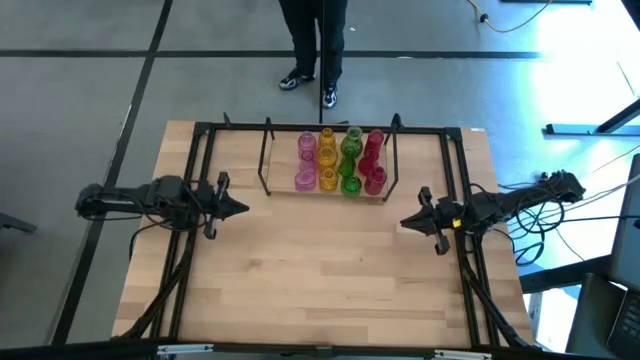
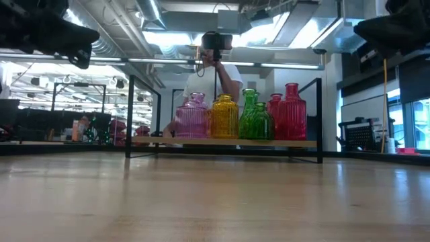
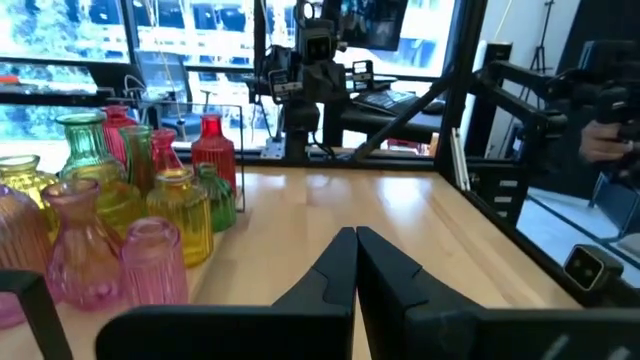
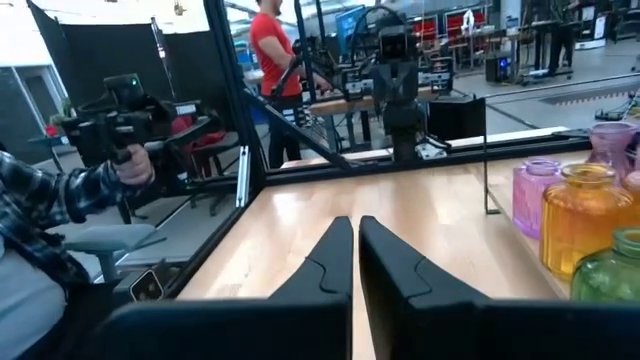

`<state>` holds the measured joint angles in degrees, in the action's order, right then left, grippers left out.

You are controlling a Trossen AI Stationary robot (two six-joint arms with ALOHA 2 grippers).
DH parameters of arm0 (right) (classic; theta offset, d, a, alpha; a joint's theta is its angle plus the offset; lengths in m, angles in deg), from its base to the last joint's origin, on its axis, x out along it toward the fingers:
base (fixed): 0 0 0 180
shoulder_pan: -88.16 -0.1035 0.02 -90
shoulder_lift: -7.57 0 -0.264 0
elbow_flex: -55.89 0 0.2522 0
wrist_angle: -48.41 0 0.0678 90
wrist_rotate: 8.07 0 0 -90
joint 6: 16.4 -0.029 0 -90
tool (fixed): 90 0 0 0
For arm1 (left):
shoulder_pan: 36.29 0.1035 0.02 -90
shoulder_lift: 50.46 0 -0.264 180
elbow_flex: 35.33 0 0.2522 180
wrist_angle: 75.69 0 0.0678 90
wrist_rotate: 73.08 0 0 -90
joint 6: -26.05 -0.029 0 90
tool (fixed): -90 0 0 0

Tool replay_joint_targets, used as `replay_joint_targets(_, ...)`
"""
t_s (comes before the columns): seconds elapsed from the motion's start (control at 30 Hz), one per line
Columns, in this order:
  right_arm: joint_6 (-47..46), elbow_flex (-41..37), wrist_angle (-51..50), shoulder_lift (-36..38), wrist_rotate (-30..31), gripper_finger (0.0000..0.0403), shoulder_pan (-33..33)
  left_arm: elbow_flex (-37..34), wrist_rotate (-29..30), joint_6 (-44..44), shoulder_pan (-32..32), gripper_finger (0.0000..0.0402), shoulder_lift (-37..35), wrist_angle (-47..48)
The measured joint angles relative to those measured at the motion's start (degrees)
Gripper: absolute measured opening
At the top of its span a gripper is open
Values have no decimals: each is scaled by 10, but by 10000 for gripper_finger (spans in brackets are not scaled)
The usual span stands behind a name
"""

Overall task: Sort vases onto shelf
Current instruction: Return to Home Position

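The vases (image 1: 340,160) stand in colour rows on the shelf (image 1: 276,188) at the table's far middle: pink, yellow, green and red, each upright on its base. The low view shows them side by side (image 2: 242,115). The left wrist view has the pink and yellow ones closest (image 3: 110,240). My left gripper (image 1: 243,208) hovers shut near the table's left side, pointing right, level with the shelf's near edge. My right gripper (image 1: 405,223) hovers shut at the right, pointing left. Both are empty and clear of the shelf.
A black frame (image 1: 200,135) runs round the wooden tabletop (image 1: 320,280). The shelf's thin black uprights (image 1: 266,150) stand at both its ends. A person (image 1: 312,40) stands beyond the far edge. Bare wood lies between the grippers and toward the near edge.
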<state>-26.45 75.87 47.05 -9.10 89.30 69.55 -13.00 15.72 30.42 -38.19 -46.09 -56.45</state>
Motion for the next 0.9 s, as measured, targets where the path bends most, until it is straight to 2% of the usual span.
replay_joint_targets(0.17, 0, -21, -2, 34, 10, 9, 0, -26, 5, -3, 14, 1, -28, -2)
replay_joint_targets(0.33, -1, -37, -2, 56, 13, 9, 0, -40, 5, -11, 56, 0, -43, 0)
replay_joint_targets(0.5, -14, -58, -15, 80, 51, 9, 0, -57, -14, -4, 93, 0, -42, -2)
replay_joint_targets(0.7, -15, -58, -36, 100, 33, 9, -1, -78, -54, -19, 99, 0, -42, -64)
replay_joint_targets(0.9, -15, -58, -63, 103, 31, 9, -1, -82, -44, -24, 99, 0, -42, -73)
